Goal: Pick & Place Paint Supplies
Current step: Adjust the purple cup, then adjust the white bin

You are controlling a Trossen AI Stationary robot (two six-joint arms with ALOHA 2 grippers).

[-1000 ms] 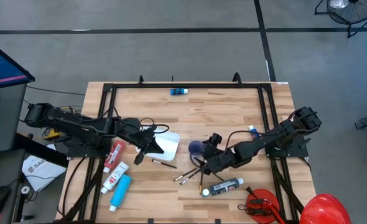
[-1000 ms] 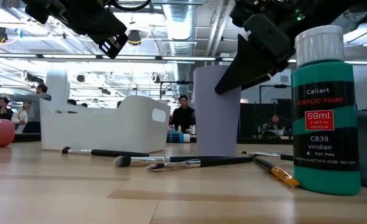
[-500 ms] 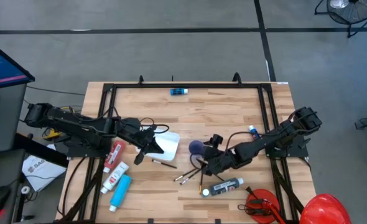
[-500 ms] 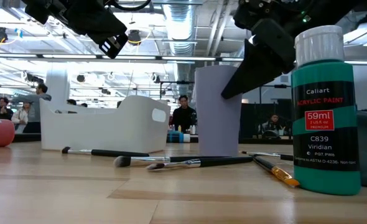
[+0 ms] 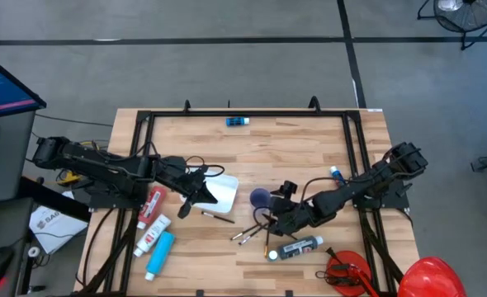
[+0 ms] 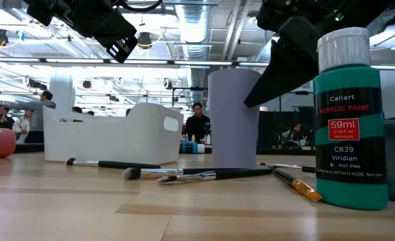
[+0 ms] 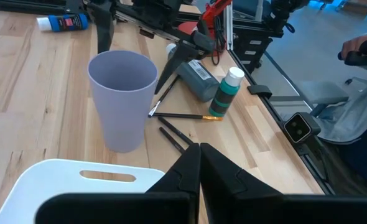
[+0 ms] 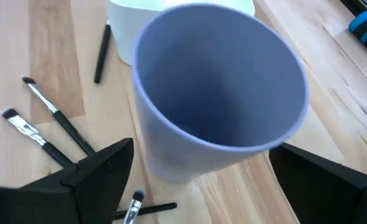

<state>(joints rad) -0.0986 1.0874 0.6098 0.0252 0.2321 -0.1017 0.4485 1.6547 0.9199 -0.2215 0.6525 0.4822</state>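
High view: right gripper (image 5: 270,216) low at the table's middle, just at 5 o'clock of the lavender cup (image 5: 261,196), jaws spread wide and holding nothing. Thin brushes (image 5: 252,232) fanned at 7 o'clock of that gripper; black paint bottle (image 5: 295,247) lying at 5 o'clock of it. Left gripper (image 5: 196,198) over the white bin (image 5: 224,190), fingers pressed shut on nothing. Red tube (image 5: 153,203), white tube with red label (image 5: 152,235) and light blue tube (image 5: 159,253) grouped toward 8 o'clock of the bin.

Low view: green Viridian paint bottle (image 6: 350,114) upright close to the lens; brushes flat on the wood before the cup.

Left wrist view: cup upright, green bottle (image 7: 226,92) standing at 3 o'clock of it, brushes (image 7: 182,116) between the two.

Right wrist view: open fingers (image 8: 96,168) flanking the cup (image 8: 218,93), not touching it.

Handling, as judgement: brushes light, stiff and thin, lying flush, so likely to slip or roll; best pinched at mid-handle, across the shaft. Bottles rigid, smooth, somewhat heavier; grip across the body, below the cap. Tubes soft; squeeze gently at the middle.
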